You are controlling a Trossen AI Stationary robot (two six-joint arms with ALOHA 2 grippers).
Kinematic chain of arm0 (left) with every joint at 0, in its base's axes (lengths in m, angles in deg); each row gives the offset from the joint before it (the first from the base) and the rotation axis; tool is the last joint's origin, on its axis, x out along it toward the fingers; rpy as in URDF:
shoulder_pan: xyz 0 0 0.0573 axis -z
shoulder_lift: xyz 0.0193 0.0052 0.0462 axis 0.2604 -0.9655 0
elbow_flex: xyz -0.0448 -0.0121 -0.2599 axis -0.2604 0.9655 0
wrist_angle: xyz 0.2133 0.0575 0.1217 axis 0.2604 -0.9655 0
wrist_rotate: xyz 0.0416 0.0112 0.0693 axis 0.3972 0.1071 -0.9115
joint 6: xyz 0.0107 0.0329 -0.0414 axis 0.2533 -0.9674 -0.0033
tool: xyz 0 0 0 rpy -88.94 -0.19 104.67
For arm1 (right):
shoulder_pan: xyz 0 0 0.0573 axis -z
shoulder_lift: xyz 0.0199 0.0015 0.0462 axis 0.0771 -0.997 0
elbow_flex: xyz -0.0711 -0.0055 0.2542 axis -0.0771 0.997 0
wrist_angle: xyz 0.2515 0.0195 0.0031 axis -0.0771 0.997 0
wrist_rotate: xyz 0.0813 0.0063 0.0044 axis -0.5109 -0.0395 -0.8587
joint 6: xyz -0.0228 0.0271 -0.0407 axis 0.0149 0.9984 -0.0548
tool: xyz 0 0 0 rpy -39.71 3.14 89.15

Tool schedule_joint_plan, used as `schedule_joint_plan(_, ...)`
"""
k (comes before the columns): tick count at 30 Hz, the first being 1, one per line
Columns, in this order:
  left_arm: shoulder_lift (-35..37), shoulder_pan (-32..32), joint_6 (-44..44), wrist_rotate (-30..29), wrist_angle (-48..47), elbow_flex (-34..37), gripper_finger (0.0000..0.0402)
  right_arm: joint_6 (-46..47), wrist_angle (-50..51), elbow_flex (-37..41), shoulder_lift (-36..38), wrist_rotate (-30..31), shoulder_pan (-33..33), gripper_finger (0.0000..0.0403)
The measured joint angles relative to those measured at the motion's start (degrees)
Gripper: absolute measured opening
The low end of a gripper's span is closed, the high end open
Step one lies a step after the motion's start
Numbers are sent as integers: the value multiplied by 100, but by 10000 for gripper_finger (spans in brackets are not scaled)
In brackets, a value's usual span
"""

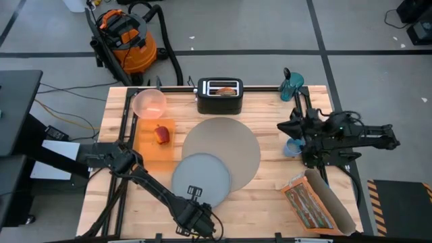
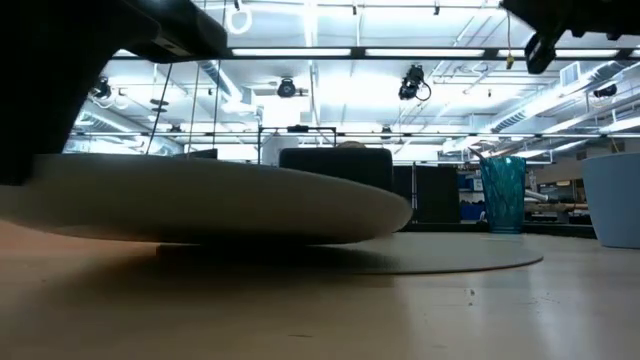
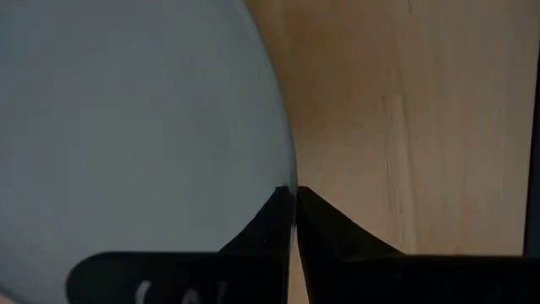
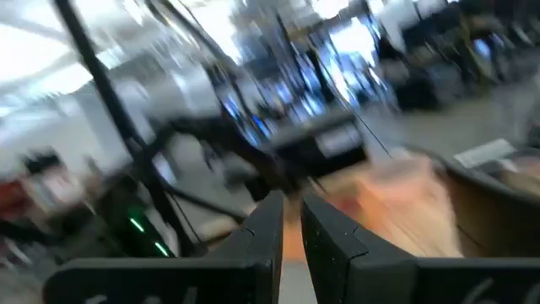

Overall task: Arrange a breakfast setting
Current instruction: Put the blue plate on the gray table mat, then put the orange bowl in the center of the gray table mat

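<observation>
The grey plate (image 1: 201, 177) lies on the near part of the large round grey mat (image 1: 226, 145); in the low view the plate (image 2: 200, 200) fills the left. My left gripper (image 1: 195, 196) is at the plate's near edge, shut on its rim. My right gripper (image 1: 291, 128) hangs above the small blue cup (image 1: 292, 147), its fingers nearly together and empty. The pink bowl (image 1: 148, 102) and the red apple (image 1: 162, 133) are at the far left. The bagel (image 1: 227, 88) sticks up from the black toaster (image 1: 219, 96). The orange cereal box (image 1: 307, 206) lies flat at the near right. A dark spoon stands in the teal cup. My left gripper pinches the plate's near rim (image 3: 289, 173) between its two fingers, one on the plate's side and one on the table's side. The fingers come from the table's near side. The plate's far part rests on the mat (image 2: 470, 262).
An orange board (image 1: 152, 150) lies under the apple at the left. A teal cup (image 1: 291, 84) stands at the far right corner. A large grey-brown flap (image 1: 334, 202) lies beside the cereal box. Bare wood shows along the near edge, right of the plate.
</observation>
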Motion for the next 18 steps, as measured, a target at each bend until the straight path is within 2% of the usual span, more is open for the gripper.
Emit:
schedule_joint_plan(3,0,-13,154,2,25,0,37,-313,903,-372,-334,239,0,67)
schedule_joint_plan(6,0,-33,357,13,-7,0,72,-523,1455,-770,-691,284,0,85)
schedule_joint_plan(11,2,-74,607,218,-355,-65,134,-611,1671,-1284,-1170,240,0,114)
schedule_joint_plan(15,6,-148,765,303,-871,-687,161,-545,1730,-1683,-1340,61,0,118)
schedule_joint_plan(18,7,-241,761,117,-1058,-1343,166,-667,2059,-2039,-1460,367,0,117)
